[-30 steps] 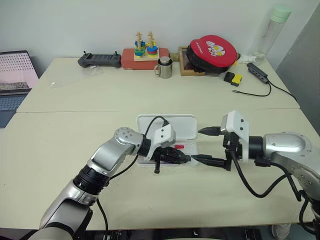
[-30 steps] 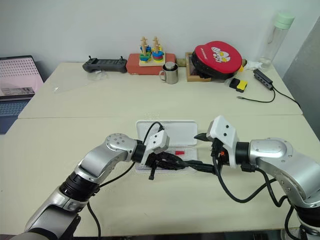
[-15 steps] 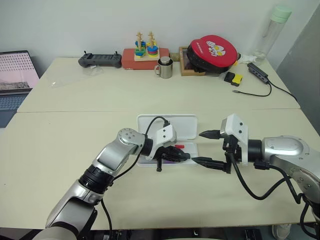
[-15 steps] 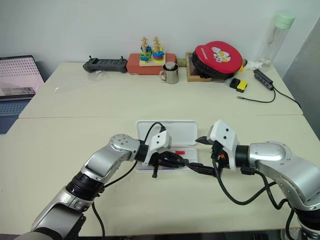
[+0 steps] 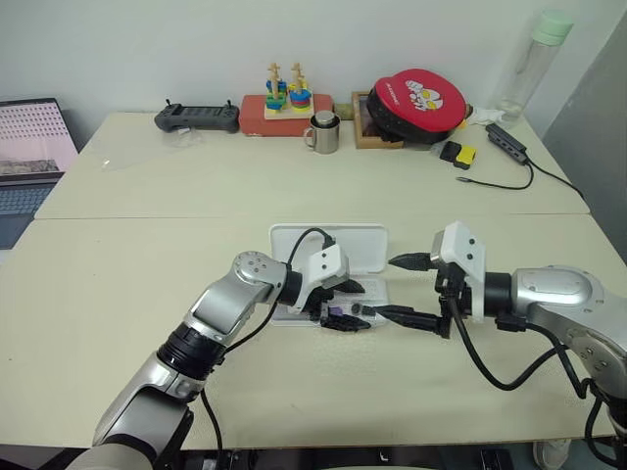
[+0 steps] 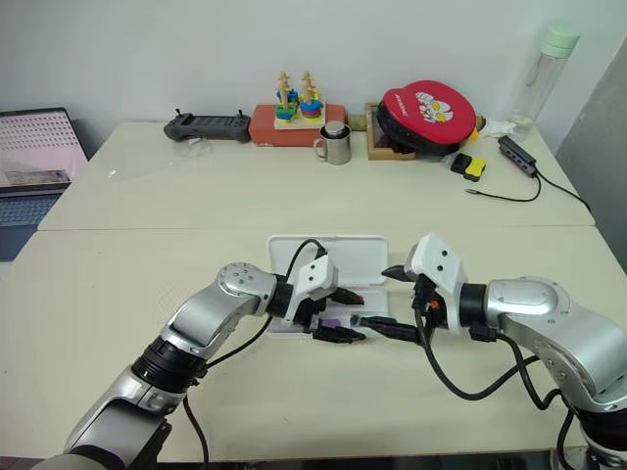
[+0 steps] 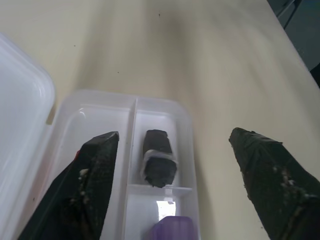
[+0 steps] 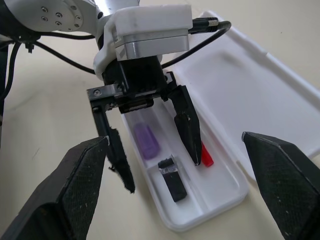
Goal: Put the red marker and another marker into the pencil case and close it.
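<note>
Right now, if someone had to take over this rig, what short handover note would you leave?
Left gripper: open, over the pencil case, holding nothing.
Right gripper: open, empty, beside the case.
Lilac marker: lying in the case tray.
Red marker: red end visible in the tray, the rest hidden behind the left finger.
A small black object also lies in the tray.
Done: both markers in.
Left: back the left gripper out, close the lid.

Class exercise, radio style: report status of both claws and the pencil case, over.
Left claw open over pencil case. Lilac marker and red marker lie inside. Right claw open alongside. Lid open, left claw blocking.
</note>
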